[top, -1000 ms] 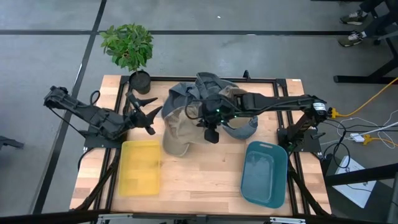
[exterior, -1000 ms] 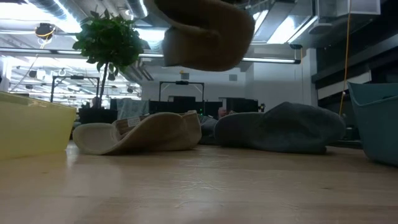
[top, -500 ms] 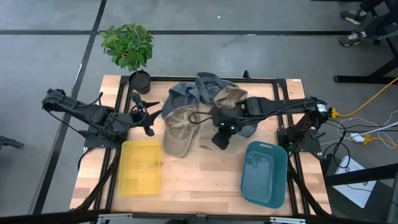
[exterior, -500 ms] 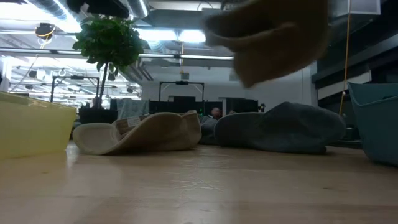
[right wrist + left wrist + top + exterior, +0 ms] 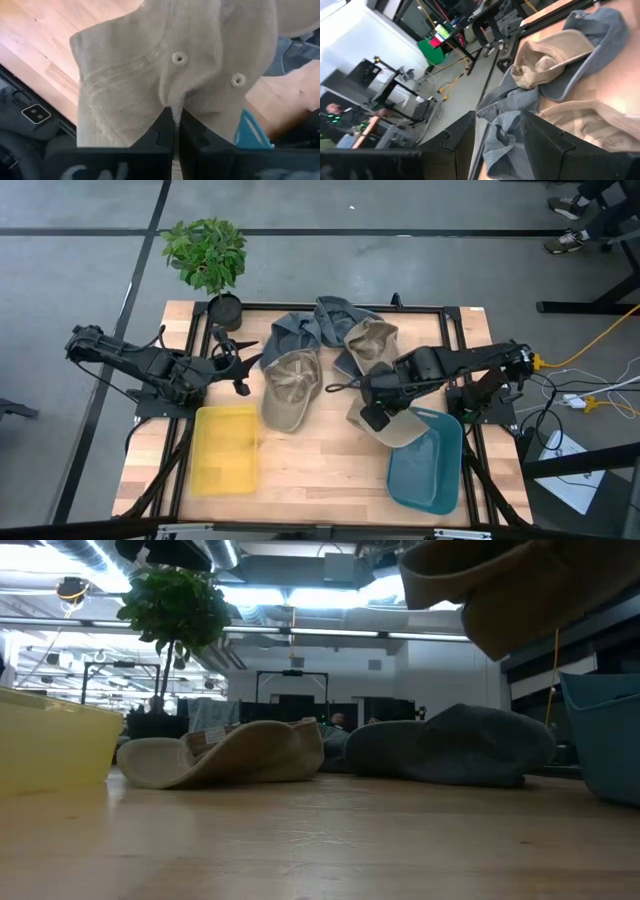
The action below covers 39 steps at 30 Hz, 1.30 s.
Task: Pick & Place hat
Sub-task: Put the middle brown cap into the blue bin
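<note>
My right gripper [image 5: 370,416] is shut on a beige hat [image 5: 398,426], carried in the air over the teal bin's [image 5: 428,470] left far corner. The low view shows that hat [image 5: 510,580] high above the table. A second beige hat [image 5: 290,386] lies upside down on the wood. A third [image 5: 370,340] rests on a pile of grey-blue hats [image 5: 318,322]. My left gripper [image 5: 245,368] waits open at the table's left, beside the second hat; in its wrist view the fingers [image 5: 457,145] stand apart. My right gripper pinches a fold of the beige hat's crown cloth [image 5: 172,102] between its two shut fingers [image 5: 162,130], just below two eyelets. The hat is lifted clear of the table, and its crown and brim spread beyond the fingers.
A yellow bin [image 5: 227,448] stands at the near left and the teal bin at the near right. A potted plant [image 5: 210,255] sits at the far left corner. Bare wood lies between the two bins.
My right gripper has carried the beige hat from above the middle of the table toward the right and near edges, up to the teal bin. The hat has stayed lifted clear all the while. The hats on the table have not moved.
</note>
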Available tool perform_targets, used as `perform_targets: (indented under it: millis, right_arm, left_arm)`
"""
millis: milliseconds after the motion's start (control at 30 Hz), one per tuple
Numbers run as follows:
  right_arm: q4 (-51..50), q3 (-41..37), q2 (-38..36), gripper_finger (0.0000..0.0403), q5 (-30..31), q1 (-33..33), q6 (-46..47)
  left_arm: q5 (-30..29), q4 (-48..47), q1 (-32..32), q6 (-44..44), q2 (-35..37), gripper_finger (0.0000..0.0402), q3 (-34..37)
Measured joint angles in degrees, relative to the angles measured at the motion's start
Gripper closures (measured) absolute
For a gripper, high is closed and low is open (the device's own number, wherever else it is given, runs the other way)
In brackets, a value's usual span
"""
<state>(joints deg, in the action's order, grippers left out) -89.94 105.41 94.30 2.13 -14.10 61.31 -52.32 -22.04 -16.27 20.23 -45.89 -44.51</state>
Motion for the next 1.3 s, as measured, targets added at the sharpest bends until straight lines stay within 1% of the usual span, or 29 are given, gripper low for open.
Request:
perform_targets:
  millis: [167, 267, 467, 567, 700, 833, 900, 1133, 1200, 1300]
  right_arm:
    - [0.0, 0.0, -0.1, 0.0395, 3.8, -2.8, 2.6]
    - [0.0, 0.0, -0.1, 0.0395, 3.9, -4.9, 4.7]
    - [0.0, 0.0, -0.1, 0.0395, 4.0, -9.3, 11.4]
    - [1.0, 0.0, -0.1, 0.0395, 5.9, -11.2, 14.4]
    - [1.4, 0.0, 0.0, 0.0395, 8.6, -13.3, 18.3]
    - [0.2, -0.5, 0.5, 0.0395, 8.3, -15.1, 24.3]
    - [0.4, -1.2, 0.5, 0.0395, 7.5, -16.1, 27.3]
    - [0.3, -4.8, 0.5, 0.0395, 0.6, -18.8, 40.1]
    - [0.3, -6.2, 0.5, 0.0395, -2.1, -19.4, 43.2]
    - [0.2, -8.5, 0.6, 0.0394, -7.9, -19.8, 47.3]
  left_arm:
    - [3.1, 0.9, 0.1, -0.2, 0.0, 0.0252, 0.0]
    - [4.4, 1.3, 0.1, -0.2, 0.0, 0.0253, 0.0]
    - [4.5, 1.3, 0.1, -1.5, 0.0, 0.0249, 0.0]
    - [4.6, 1.3, 0.1, -1.7, 0.0, 0.0250, 0.0]
    - [7.2, 1.3, 0.1, -3.4, 0.0, 0.0253, 0.0]
    - [9.6, 1.3, 0.0, -3.6, 0.0, 0.0252, 0.0]
    - [10.3, 1.3, 0.0, -3.7, 0.0, 0.0251, 0.0]
    - [10.5, 1.3, 0.0, -4.2, 0.0, 0.0257, 0.0]
    - [10.5, 1.3, 0.0, -4.7, 0.0, 0.0258, 0.0]
    - [10.5, 1.3, 0.0, -5.2, 0.0, 0.0258, 0.0]
